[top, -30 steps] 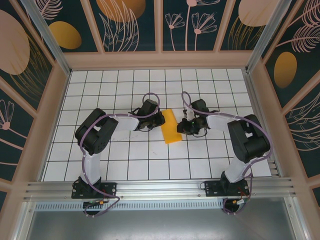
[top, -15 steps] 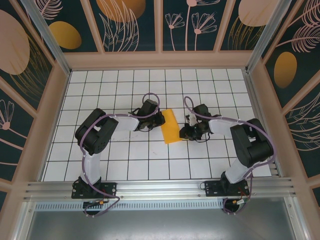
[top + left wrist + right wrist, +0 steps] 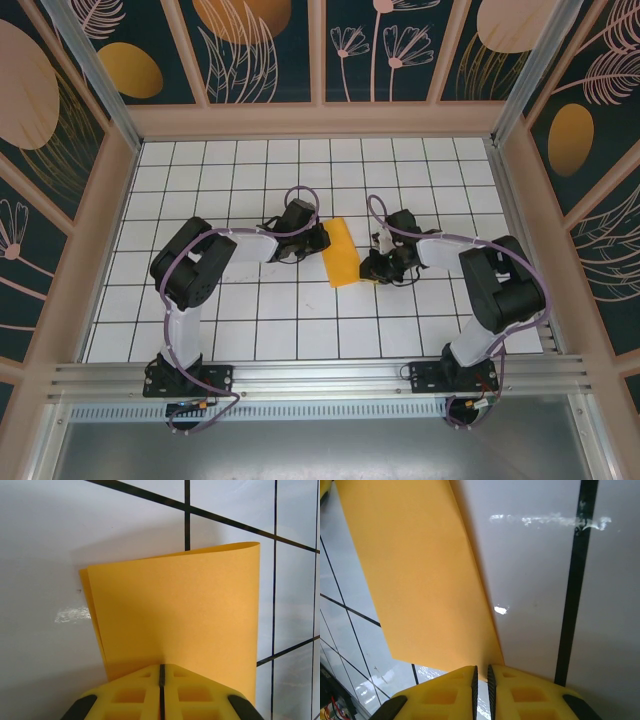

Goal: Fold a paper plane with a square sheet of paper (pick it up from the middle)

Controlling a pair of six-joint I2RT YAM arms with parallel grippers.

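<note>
Orange-yellow and doubled over itself, the thin square sheet of paper [image 3: 341,254] lies as a narrow rectangle at the middle of the white gridded surface [image 3: 200,170] in the top view, between the two black-and-white arms. The left arm [image 3: 195,262] reaches in from 9 o'clock, and its jaws meet the sheet's long edge near the 10 o'clock corner. The right arm [image 3: 495,280] comes in from 3 o'clock, and its jaws sit at the sheet's 4 o'clock corner. Pressing down on opposite ends like this probably keeps the two layers aligned while the first fold is set.

From the left wrist, the yellow fingers [image 3: 130,695] at 6 o'clock are pressed together with only a hairline seam between them. The sheet runs on beneath the fingertips, so the left jaws read as pressing down on the paper. A second layer peeks out along the 9 o'clock side. The 12 o'clock edge bulges in a soft roll, which suggests a fold not yet pressed flat.

From the right wrist, the sheet slants from 11 o'clock down to the yellow fingers [image 3: 520,695] at 6 o'clock, and its corner ends in the slim slit between them. The right jaws are slightly open at that corner, low against the glossy surface.

I judge the task to be early: the sheet is halved, with no nose folds and no paper plane shape yet. The rolled edge wants pressing into a crease next, and a slipping hold could let the layers skew.
</note>
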